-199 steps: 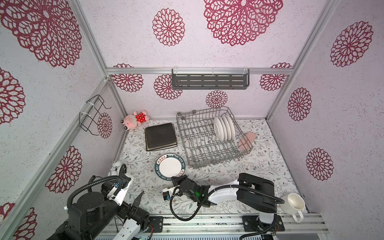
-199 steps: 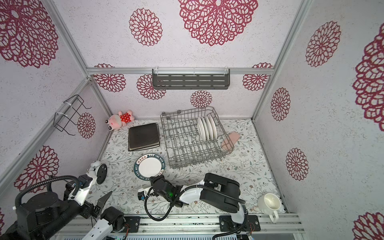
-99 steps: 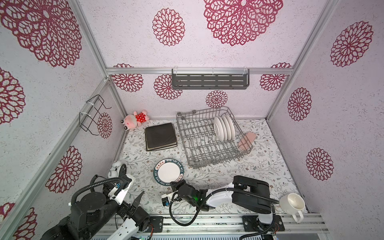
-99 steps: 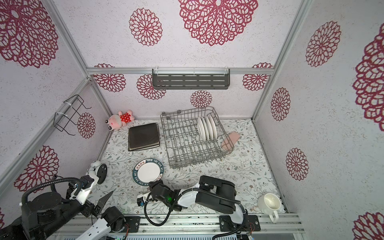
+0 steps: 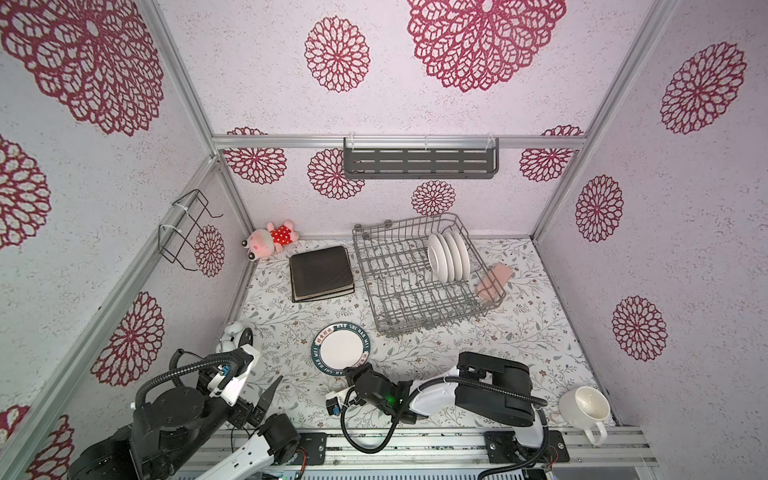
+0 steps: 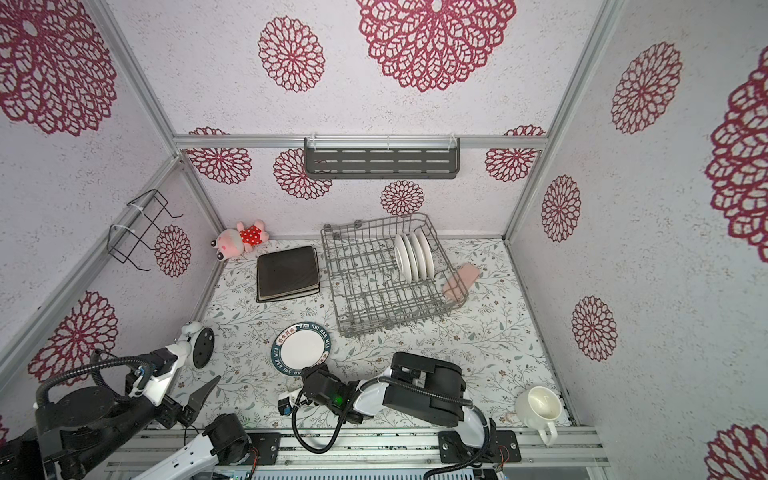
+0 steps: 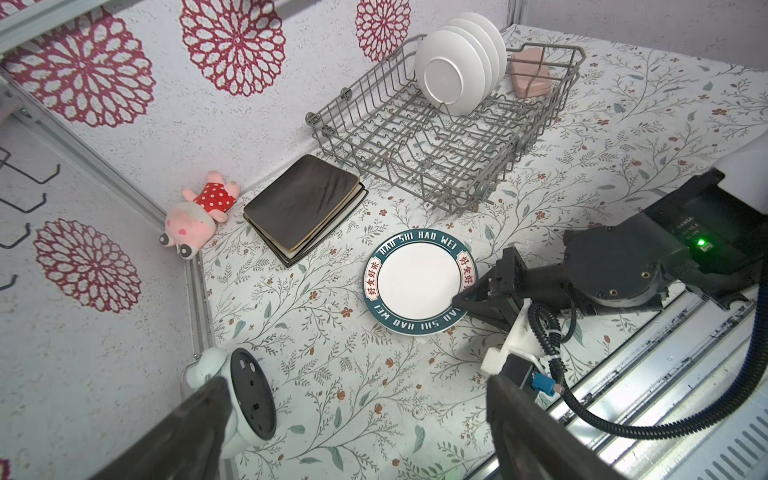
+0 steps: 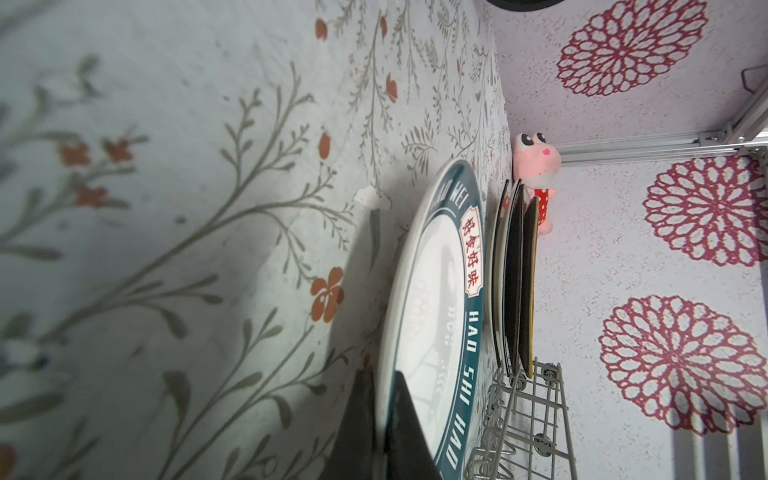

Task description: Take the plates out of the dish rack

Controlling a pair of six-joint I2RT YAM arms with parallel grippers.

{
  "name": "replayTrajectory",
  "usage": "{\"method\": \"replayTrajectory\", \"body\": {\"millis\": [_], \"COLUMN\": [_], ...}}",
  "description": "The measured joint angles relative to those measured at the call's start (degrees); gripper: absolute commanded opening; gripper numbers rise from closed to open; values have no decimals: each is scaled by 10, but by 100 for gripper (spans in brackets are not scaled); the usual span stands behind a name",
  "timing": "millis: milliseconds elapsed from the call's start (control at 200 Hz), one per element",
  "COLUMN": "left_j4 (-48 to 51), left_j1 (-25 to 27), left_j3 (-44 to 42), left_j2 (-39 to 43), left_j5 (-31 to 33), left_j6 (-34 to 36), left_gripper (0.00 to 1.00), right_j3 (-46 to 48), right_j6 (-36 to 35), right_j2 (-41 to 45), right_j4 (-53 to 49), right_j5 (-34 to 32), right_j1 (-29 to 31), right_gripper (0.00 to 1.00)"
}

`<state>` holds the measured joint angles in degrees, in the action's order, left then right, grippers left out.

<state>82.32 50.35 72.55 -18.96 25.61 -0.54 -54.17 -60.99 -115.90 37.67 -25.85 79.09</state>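
Left wrist view showed the right claw (image 7: 463, 302) shut on the rim of the printed round plate (image 7: 417, 286), which it had pulled nearer the counter (image 7: 324, 332) front. The left claw (image 7: 357, 384) gaped empty. Four white plates (image 7: 449, 75) still awaited unloading in the dish rack (image 7: 436, 162).

In the dish rack (image 5: 390, 286) stand upright plates (image 5: 449, 257); stacked plates (image 5: 322, 272) left, lone plate (image 5: 343, 351) before.

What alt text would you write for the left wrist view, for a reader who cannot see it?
The right gripper pinches the rim of a teal-bordered plate on the floral table; behind, white plates stand in the dish rack.
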Motion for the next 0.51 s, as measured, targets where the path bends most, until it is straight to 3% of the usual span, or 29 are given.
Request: {"method": "replayTrajectory", "body": {"millis": [175,505], "left_j4": [13,29], "left_j1": [35,71], "left_j3": [11,12], "left_j2": [16,22], "left_j5": [27,53], "left_j6": [-21,-37], "left_gripper": [97,97], "right_j3": [0,0], "right_j6": [0,0], "right_j2": [0,-7], "right_j4": [-2,-2], "right_j5": [-1,-11], "right_j1": [2,15], "right_gripper": [0,15]}}
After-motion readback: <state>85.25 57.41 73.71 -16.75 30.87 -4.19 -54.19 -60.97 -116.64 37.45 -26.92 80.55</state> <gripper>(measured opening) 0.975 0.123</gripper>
